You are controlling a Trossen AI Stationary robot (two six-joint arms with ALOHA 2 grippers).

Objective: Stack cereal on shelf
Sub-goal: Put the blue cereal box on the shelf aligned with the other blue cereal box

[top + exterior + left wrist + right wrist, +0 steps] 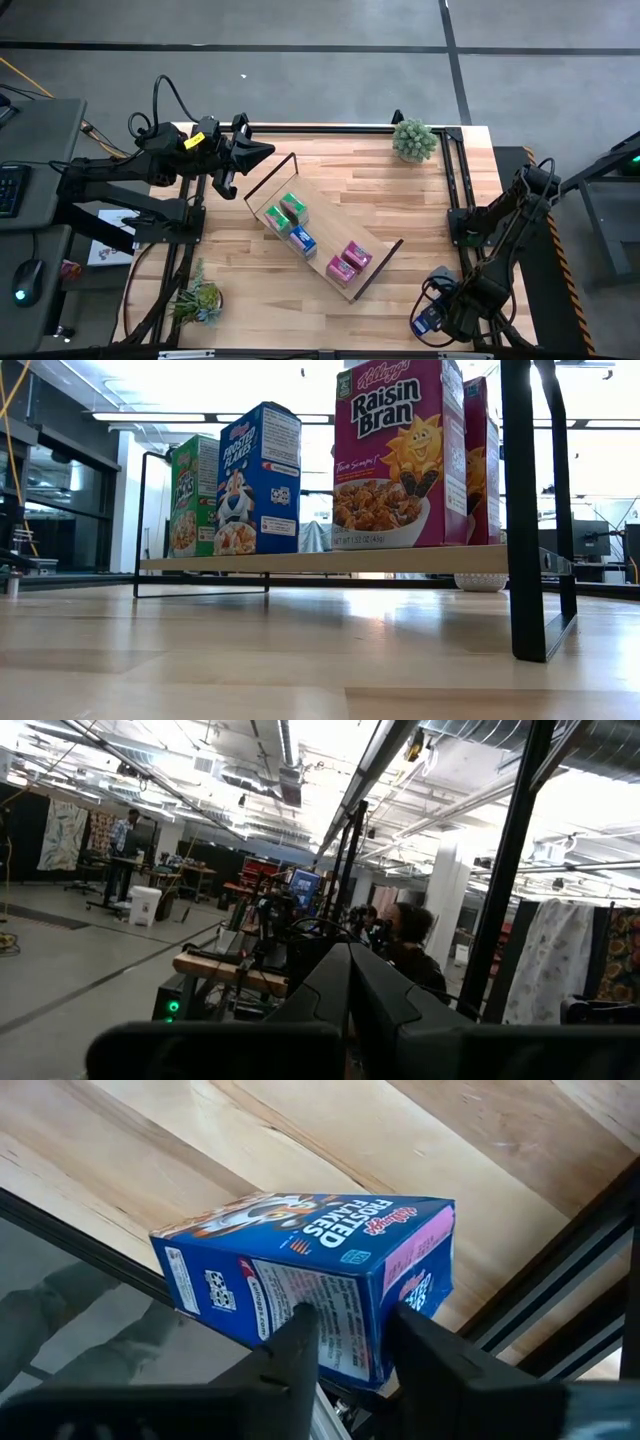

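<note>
Hanging over the table's [390,215] near right corner, my right gripper [350,1345] had its fingers partly closed around a blue cereal box [310,1275]; my left gripper [262,152], shut and empty, waited near the far left corner beside the shelf [322,262].

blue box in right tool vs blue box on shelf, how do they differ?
The blue box in the right tool hangs tilted over the table top; the blue box on the shelf stands upright between green and pink boxes. The first is gripped, the second untouched. Both read Frosted Flakes.

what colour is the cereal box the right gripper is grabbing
Blue, a Frosted Flakes box, clearest in the right wrist view.
</note>
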